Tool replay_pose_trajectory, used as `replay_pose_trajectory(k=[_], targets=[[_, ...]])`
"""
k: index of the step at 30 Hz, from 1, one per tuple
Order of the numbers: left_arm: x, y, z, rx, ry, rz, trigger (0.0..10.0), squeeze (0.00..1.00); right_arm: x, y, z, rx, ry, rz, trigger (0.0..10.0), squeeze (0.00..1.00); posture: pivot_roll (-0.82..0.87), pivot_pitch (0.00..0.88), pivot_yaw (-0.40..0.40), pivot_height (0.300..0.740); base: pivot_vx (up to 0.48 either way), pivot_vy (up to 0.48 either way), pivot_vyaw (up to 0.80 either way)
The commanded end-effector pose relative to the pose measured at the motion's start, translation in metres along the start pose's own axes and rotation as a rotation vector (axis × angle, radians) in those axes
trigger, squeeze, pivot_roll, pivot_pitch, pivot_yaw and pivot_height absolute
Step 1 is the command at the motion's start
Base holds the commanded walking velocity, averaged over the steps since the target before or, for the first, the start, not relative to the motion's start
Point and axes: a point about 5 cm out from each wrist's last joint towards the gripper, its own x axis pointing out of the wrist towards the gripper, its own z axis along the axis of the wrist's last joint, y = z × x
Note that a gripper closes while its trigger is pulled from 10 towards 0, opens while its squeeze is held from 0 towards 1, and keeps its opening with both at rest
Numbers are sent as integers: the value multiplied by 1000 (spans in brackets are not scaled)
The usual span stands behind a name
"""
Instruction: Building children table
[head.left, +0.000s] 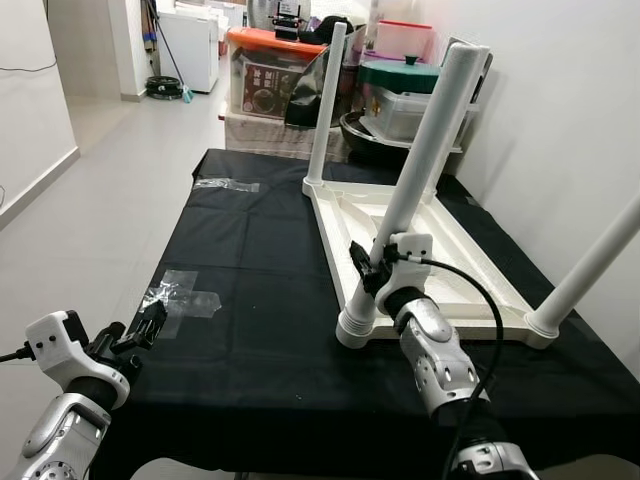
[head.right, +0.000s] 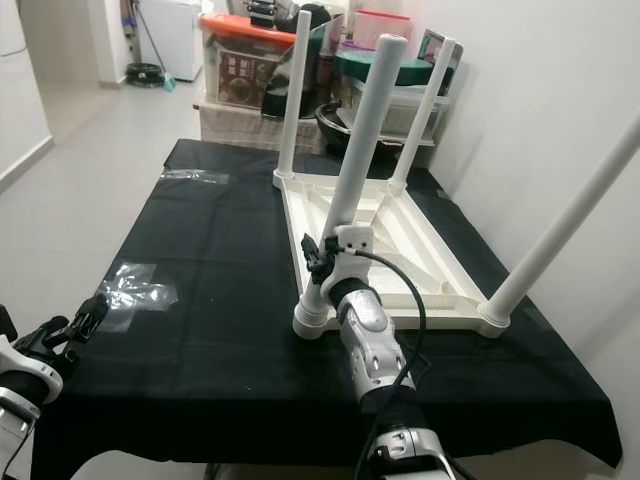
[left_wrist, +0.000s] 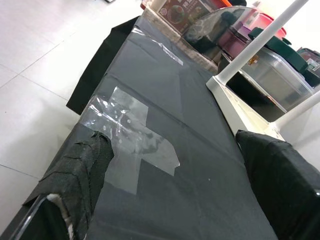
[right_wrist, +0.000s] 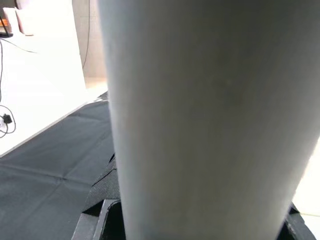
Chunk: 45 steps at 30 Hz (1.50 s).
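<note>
Right gripper (head.left: 368, 262): clamped around near table leg (head.left: 415, 178).
Left gripper (head.left: 140, 328): fingers apart, empty.
Surface: black cloth (head.left: 255, 300), taped; tiled floor (head.left: 130, 150).
Legs: four upright on upturned tabletop (head.left: 450, 250).

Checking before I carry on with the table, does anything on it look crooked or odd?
No. The near leg, held by the right gripper, stands straight like the others. Crumpled clear tape is stuck on the black cloth.

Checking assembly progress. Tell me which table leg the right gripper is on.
The near-left leg, at the tabletop corner closest to the robot. The right gripper clasps it low, near its base; the other three legs stand untouched.
</note>
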Motion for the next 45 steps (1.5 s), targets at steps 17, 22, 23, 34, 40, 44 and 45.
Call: replay_pose_trajectory(k=[17,22,23,34,40,44,45], targets=[[3,-2,-1,8,6,-11,10000,0,-2,2,-23,26,150,29,10000,0,72,0,-133,740,0,0,0],[3,-2,-1,8,7,-12,10000,0,-2,2,-21,27,148,32,10000,0,72,0,-133,740,0,0,0],[3,-2,-1,7,7,-12,10000,0,-2,3,-21,28,147,33,10000,0,68,0,-132,740,0,0,0],[3,-2,-2,7,1,-11,10000,0,-2,5,-19,33,146,41,10000,0,67,0,-134,740,0,0,0],[4,-1,1,11,-23,-5,10000,0,-3,7,-20,32,151,48,10000,0,68,0,-136,740,225,0,0],[3,-1,1,3,-26,-11,10000,0,-3,7,-20,31,151,51,10000,0,66,0,-136,740,335,0,0],[3,-1,1,3,-26,-11,10000,0,-3,7,-20,31,151,51,10000,0,66,0,-136,740,334,0,0]])
